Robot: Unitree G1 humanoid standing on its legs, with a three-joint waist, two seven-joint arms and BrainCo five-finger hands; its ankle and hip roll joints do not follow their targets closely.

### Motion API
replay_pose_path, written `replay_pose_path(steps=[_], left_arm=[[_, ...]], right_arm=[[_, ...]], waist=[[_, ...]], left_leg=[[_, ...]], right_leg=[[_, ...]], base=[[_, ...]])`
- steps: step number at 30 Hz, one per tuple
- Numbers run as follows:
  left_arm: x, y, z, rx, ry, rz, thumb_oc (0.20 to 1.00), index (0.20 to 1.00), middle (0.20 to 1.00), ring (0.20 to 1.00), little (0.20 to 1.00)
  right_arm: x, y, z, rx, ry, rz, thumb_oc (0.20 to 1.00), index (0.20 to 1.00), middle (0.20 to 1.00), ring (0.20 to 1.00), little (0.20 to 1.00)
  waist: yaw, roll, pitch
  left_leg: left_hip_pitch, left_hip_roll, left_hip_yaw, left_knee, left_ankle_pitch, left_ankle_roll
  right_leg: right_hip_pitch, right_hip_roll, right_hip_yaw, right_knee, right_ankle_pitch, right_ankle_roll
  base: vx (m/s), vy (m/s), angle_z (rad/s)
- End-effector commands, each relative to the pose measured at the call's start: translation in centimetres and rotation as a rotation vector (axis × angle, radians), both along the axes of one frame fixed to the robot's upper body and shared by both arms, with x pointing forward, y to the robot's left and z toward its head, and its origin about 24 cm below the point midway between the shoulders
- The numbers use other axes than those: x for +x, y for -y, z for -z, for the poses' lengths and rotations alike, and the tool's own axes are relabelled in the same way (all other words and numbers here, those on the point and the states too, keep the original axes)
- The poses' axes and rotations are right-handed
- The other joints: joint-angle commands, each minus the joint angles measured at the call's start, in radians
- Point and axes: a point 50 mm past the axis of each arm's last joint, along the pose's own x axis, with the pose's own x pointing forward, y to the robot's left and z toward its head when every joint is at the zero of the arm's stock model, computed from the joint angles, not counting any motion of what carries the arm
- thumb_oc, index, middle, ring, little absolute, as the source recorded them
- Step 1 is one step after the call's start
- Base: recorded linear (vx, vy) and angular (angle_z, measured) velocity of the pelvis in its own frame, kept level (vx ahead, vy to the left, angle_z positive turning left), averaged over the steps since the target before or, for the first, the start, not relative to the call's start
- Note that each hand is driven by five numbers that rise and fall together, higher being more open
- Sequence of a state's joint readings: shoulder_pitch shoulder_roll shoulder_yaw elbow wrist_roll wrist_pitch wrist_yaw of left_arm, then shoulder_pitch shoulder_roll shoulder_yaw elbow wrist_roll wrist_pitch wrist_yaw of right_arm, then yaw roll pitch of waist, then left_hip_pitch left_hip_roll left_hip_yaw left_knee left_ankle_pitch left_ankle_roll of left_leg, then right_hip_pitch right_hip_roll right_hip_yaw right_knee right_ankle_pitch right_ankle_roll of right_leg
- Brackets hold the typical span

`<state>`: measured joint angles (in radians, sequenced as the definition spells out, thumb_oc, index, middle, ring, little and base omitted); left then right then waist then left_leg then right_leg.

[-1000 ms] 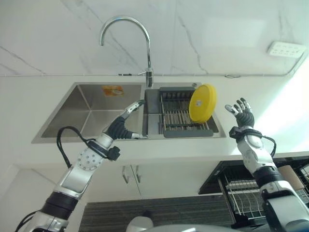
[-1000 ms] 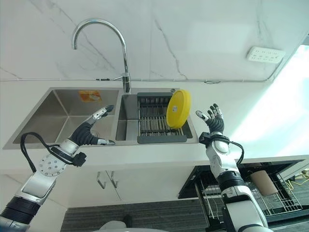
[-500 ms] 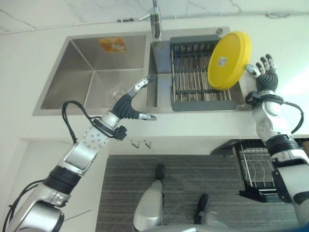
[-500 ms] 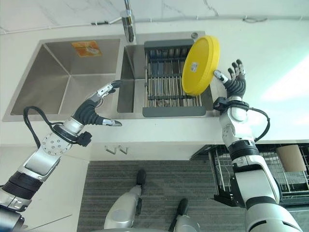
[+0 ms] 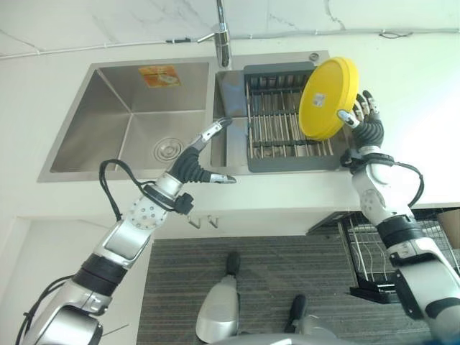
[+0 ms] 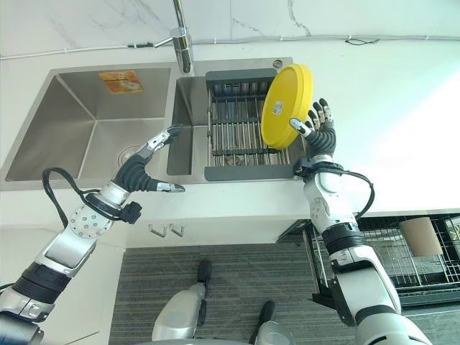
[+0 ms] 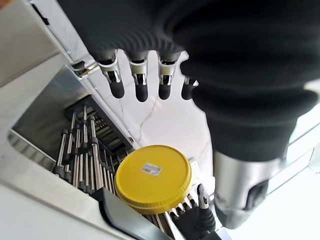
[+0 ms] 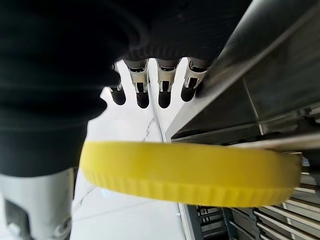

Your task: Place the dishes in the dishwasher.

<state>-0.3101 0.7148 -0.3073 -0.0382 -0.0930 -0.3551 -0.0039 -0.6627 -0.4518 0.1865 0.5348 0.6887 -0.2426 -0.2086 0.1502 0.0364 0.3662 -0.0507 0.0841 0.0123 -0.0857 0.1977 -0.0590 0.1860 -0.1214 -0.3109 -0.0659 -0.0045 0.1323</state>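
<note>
Left eye view: the sink (image 5: pixel 108 108) spans the counter, its right basin holding a grey rack (image 5: pixel 284 136). A yellow plate (image 5: pixel 327 97) stands tilted on the rack's right end. The right hand (image 5: pixel 365 123) is just beside it, fingers straight (holding nothing). The left hand (image 5: pixel 198 162) hovers spread over the sink's divider.
</note>
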Motion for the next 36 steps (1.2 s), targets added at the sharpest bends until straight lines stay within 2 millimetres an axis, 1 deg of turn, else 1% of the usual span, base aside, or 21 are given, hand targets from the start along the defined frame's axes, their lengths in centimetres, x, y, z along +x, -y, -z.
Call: replay_pose_path(steps=[1,6,8,10,11,14,16,18,24,26,32,33,36], left_arm=[[-0.7,-0.3,-1.3,0.003,0.091,0.004,1.0,1.0,1.0,1.0,1.0],[-0.9,-0.5,-1.0,0.006,0.085,-0.012,1.0,1.0,1.0,1.0,1.0],[-1.0,-0.6,-0.9,0.004,0.083,-0.014,1.0,1.0,1.0,1.0,1.0],[-1.0,-0.5,-0.9,0.002,0.08,-0.011,1.0,1.0,1.0,1.0,1.0],[-1.0,-0.4,-1.0,0.001,0.081,-0.011,1.0,1.0,1.0,1.0,1.0],[-0.7,-0.2,-1.1,0.004,0.076,-0.005,1.0,1.0,1.0,1.0,1.0],[-0.6,-0.1,-1.2,0.008,0.074,-0.002,1.0,1.0,1.0,1.0,1.0],[-0.5,-0.1,-1.2,0.012,0.069,0.003,1.0,1.0,1.0,1.0,1.0],[-0.5,-0.1,-1.5,0.016,0.069,0.011,1.0,1.0,1.0,1.0,1.0],[-0.3,-0.1,-1.6,0.017,0.067,0.011,1.0,1.0,1.0,1.0,1.0],[-0.4,-0.1,-1.7,0.022,0.067,0.018,1.0,1.0,1.0,1.0,1.0],[-0.4,-0.1,-1.6,0.024,0.067,0.02,1.0,1.0,1.0,1.0,1.0],[-0.4,0.0,-1.6,0.024,0.063,0.024,1.0,1.0,1.0,1.0,1.0]], right_arm=[[-0.6,-1.0,-2.2,0.026,0.133,-0.031,1.0,1.0,1.0,1.0,1.0],[-1.4,-2.0,-2.2,0.042,0.167,-0.055,1.0,1.0,1.0,1.0,1.0],[-1.6,-2.4,-2.1,0.018,0.156,-0.066,1.0,1.0,1.0,1.0,1.0],[-1.3,-2.6,-1.7,-0.009,0.113,-0.052,1.0,1.0,1.0,1.0,1.0],[-1.2,-2.5,-1.6,-0.013,0.106,-0.046,1.0,1.0,1.0,1.0,1.0],[-0.4,-1.4,-1.4,-0.024,0.057,-0.002,1.0,1.0,1.0,1.0,1.0],[0.0,-0.9,-1.6,-0.021,0.042,0.016,1.0,1.0,1.0,1.0,1.0],[0.4,0.1,-1.7,-0.021,0.014,0.06,1.0,1.0,1.0,1.0,1.0],[0.9,1.3,-2.0,-0.019,-0.003,0.12,1.0,1.0,1.0,1.0,1.0],[1.2,1.9,-2.3,-0.026,-0.01,0.134,1.0,1.0,1.0,1.0,1.0],[1.4,1.9,-2.5,-0.032,-0.012,0.116,1.0,1.0,1.0,1.0,1.0],[1.4,1.6,-2.7,-0.032,-0.007,0.106,1.0,1.0,1.0,1.0,1.0],[1.5,0.9,-2.7,-0.105,-0.021,0.085,1.0,1.0,1.0,1.0,1.0]], waist=[[0.017,-0.026,-0.063],[0.01,-0.025,-0.064],[0.006,-0.023,-0.065],[0.006,-0.02,-0.068],[0.007,-0.019,-0.069],[0.012,-0.019,-0.071],[0.015,-0.019,-0.07],[0.022,-0.019,-0.071],[0.034,-0.017,-0.069],[0.038,-0.017,-0.065],[0.043,-0.021,-0.06],[0.045,-0.021,-0.059],[0.045,-0.02,-0.06]], left_leg=[[0.035,0.019,0.018,0.095,-0.213,-0.018],[0.035,0.021,0.029,0.093,-0.211,-0.018],[0.034,0.02,0.033,0.095,-0.211,-0.018],[0.036,0.018,0.039,0.095,-0.209,-0.019],[0.036,0.018,0.04,0.094,-0.208,-0.02],[0.037,0.019,0.042,0.097,-0.208,-0.023],[0.037,0.019,0.041,0.099,-0.208,-0.023],[0.038,0.018,0.037,0.103,-0.209,-0.024],[0.036,0.017,0.031,0.107,-0.208,-0.024],[0.03,0.016,0.025,0.114,-0.208,-0.024],[0.025,0.016,0.019,0.118,-0.208,-0.024],[0.025,0.016,0.018,0.118,-0.208,-0.024],[0.025,0.013,0.014,0.118,-0.206,-0.023]], right_leg=[[-0.15,-0.06,0.066,0.08,0.017,0.044],[-0.151,-0.064,0.065,0.076,0.022,0.047],[-0.153,-0.067,0.066,0.075,0.024,0.048],[-0.152,-0.069,0.066,0.075,0.026,0.048],[-0.151,-0.07,0.065,0.074,0.026,0.049],[-0.147,-0.072,0.059,0.076,0.026,0.049],[-0.146,-0.072,0.056,0.078,0.026,0.049],[-0.143,-0.073,0.052,0.082,0.025,0.049],[-0.14,-0.072,0.047,0.084,0.025,0.048],[-0.144,-0.072,0.045,0.088,0.025,0.046],[-0.146,-0.073,0.041,0.093,0.025,0.047],[-0.146,-0.073,0.041,0.094,0.024,0.046],[-0.148,-0.074,0.042,0.098,0.024,0.046]], base=[[0.0,0.0,0.0],[0.0,0.0,0.0],[0.0,0.009,-0.05],[-0.01,0.03,-0.15],[0.0,0.028,-0.08],[0.0,0.0,0.0],[0.0,0.0,0.0],[0.03,-0.004,0.0],[0.0,0.0,0.0],[0.0,0.0,0.0],[0.0,0.0,0.0],[0.0,0.0,0.0],[0.02,0.014,0.01]])
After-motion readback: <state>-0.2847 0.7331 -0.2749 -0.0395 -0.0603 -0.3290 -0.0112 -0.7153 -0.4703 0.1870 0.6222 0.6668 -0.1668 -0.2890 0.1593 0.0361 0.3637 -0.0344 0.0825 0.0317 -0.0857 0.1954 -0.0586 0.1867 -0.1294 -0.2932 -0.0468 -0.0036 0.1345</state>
